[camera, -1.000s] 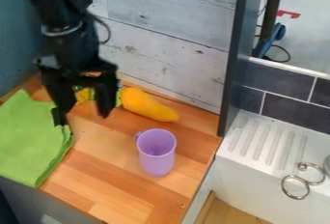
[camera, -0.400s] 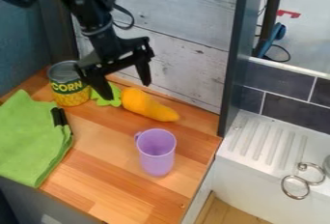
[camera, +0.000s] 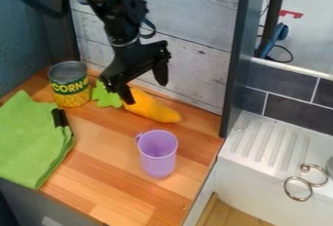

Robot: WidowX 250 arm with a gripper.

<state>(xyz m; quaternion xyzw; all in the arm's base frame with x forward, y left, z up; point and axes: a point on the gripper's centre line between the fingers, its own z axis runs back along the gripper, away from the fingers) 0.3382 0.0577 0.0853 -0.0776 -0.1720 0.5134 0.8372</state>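
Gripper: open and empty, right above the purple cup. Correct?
Not above the cup. The camera view shows the gripper at the carrot, one finger in front of its leafy end. Open and empty is right.

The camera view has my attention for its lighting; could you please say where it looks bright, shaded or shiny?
Camera view: pale wall planks and white sink bright; purple cup shaded inside; small highlights on the metal rings; black gripper dark against the planks.
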